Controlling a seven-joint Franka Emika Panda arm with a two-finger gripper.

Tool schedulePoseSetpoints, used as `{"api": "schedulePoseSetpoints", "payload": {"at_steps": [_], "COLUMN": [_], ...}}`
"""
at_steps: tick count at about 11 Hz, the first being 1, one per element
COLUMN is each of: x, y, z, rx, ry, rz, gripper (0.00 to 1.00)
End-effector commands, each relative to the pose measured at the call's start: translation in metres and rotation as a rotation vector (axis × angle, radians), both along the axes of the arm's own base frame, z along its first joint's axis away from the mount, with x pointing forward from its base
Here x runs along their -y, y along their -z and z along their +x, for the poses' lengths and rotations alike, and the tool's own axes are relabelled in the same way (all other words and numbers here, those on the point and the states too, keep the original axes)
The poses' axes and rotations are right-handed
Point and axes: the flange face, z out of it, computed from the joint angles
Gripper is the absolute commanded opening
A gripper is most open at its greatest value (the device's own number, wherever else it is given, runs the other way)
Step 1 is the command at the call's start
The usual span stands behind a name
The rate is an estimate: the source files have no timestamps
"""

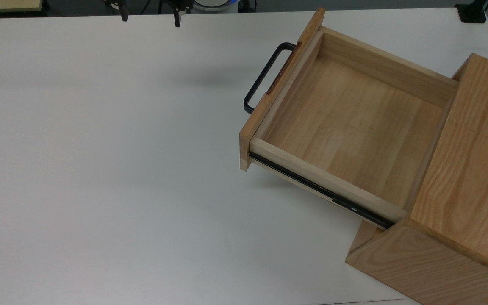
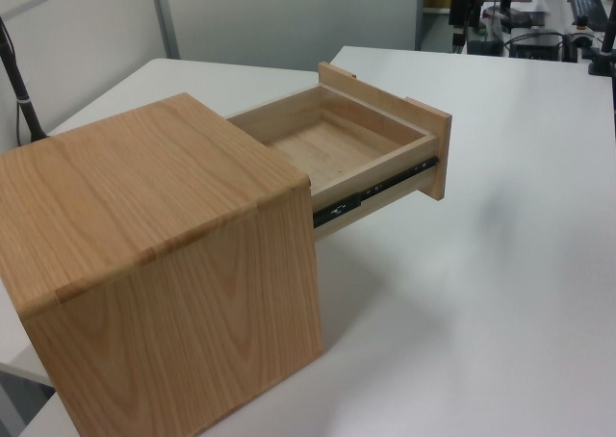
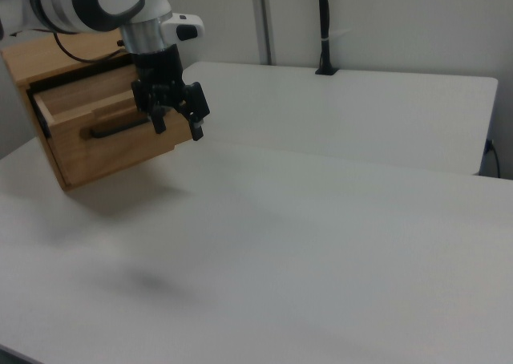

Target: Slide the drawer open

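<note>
Oak and pale plank make up the whole job here: the drawer (image 1: 345,123) stands pulled far out of its cabinet (image 1: 464,186), the plank floor open to view, the black side rail (image 1: 320,190) run out long along the near side in the top view, and nothing lying inside. It sits toward the top view's right, on a white desk (image 1: 100,169), with the cabinet at the lower right corner. By my reckoning the sliding is as good as done and the arm is at the letting-go and backing-off stage. The gripper (image 3: 178,118) hangs above the desk, clear of the black bar handle (image 1: 265,76), holding nothing; in the top view the two fingers (image 1: 177,17) show at the upper edge, spread wide, well apart from the drawer front. In the right view the gripper appears in front of the drawer face, but that looks to me like the line of sight, not contact. If the drawer were wanted any further out, the fingers would need to come back down around the bar and pull straight along the rails; otherwise, the next move is only to draw away without clipping the handle or the front panel. Nothing stands in its path on the desk. At the far side there is a black post (image 3: 324,27) and, in the left view, some equipment (image 2: 539,13) on another desk beyond.
</note>
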Motion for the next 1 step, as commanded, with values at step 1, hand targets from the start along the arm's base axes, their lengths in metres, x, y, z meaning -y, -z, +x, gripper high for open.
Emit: {"api": "schedulePoseSetpoints", "payload": {"at_steps": [1], "x": [0.0058], "y": [-0.0031], "z": [-0.0075], "rx": [-0.033], "ry": [-0.006], "rz": [-0.015], "gripper": [1.0]}}
